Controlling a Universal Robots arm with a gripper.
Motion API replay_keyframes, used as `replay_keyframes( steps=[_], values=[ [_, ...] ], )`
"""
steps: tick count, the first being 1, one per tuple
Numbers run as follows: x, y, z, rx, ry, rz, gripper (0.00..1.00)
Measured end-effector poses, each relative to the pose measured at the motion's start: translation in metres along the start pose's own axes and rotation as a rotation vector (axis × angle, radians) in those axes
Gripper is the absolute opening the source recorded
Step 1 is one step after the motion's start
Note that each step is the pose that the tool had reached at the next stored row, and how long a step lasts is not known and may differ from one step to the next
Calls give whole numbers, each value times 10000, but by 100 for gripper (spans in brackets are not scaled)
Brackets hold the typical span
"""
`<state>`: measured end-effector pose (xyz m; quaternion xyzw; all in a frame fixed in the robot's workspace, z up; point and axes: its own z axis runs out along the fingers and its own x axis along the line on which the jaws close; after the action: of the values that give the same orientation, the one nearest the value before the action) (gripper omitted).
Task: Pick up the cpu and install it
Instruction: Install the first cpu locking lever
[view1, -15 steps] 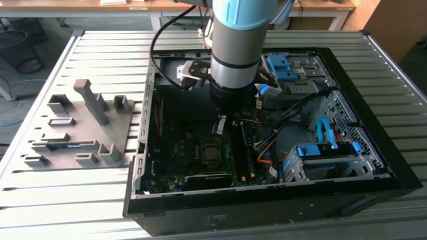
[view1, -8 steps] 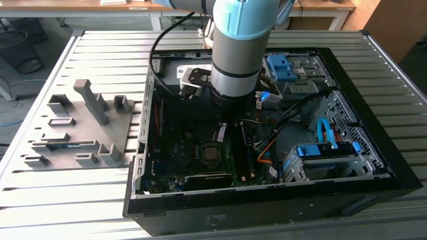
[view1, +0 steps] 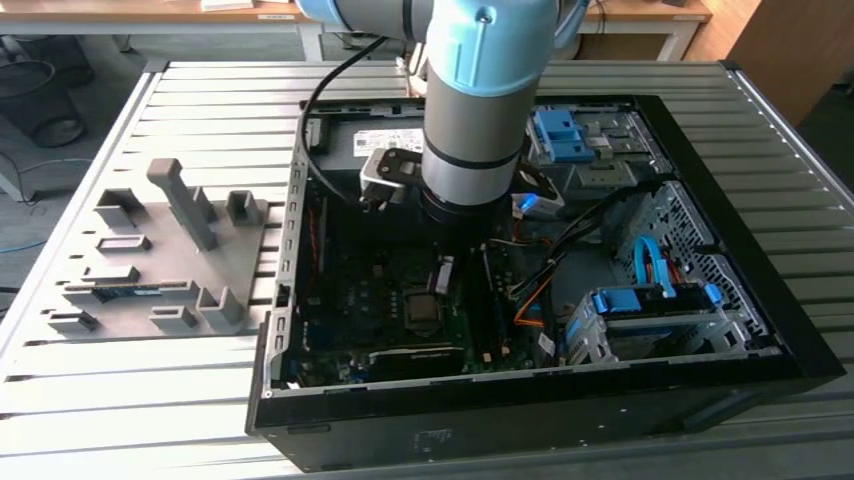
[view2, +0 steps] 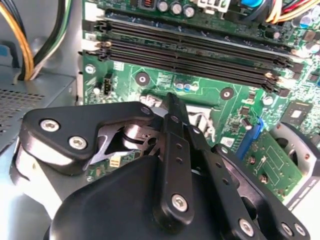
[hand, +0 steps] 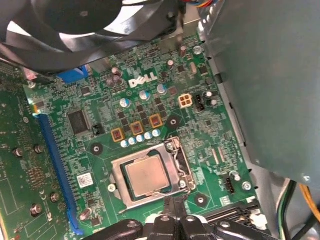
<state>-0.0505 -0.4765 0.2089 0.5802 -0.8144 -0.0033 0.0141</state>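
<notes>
The cpu (hand: 146, 175), a small square chip with a silvery-grey face, lies flat in the socket on the green motherboard (hand: 100, 130), with a metal frame around it. My gripper (hand: 174, 204) hovers just beside the socket's edge, apart from the chip, with its two black fingers pressed together and nothing between them. In the second wrist view the gripper (view2: 172, 102) tapers to a closed tip over the socket area, which hides the chip. In the exterior view the arm reaches down into the open computer case (view1: 747, 300), and the gripper (view1: 446, 272) hangs just above the dark socket (view1: 424, 312).
A grey power-supply box (hand: 265, 80) stands close beside the socket. A black fan (hand: 90, 25) and a long blue slot (hand: 55, 170) flank the board. Black memory slots (view2: 190, 45) run nearby. Drive cages (view1: 654, 310) and cables fill the case's right. A grey parts fixture (view1: 160, 250) sits outside, left.
</notes>
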Motion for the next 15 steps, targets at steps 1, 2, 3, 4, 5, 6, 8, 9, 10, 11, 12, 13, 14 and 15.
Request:
replay_keyframes(
  steps=[1,2,3,4,5,6,8,9,10,11,12,13,14,15],
  values=[
    [7,-2,3,5,14,-19,10],
    [14,-5,6,8,24,-41,10],
    [22,-7,10,14,37,-65,10],
    [29,-10,13,18,50,-85,10],
    [36,-13,16,24,65,-102,10],
    [44,-15,18,30,85,-118,10],
    [65,-23,27,36,100,-149,10],
    [76,-27,36,38,104,-169,10],
    [89,-32,46,38,105,-184,10],
    [99,-36,59,38,106,-194,10],
    [105,-38,73,40,111,-203,10],
    [110,-40,86,43,115,-214,10],
    [114,-42,96,45,123,-225,10],
    [121,-45,103,48,135,-237,10]
  ],
)
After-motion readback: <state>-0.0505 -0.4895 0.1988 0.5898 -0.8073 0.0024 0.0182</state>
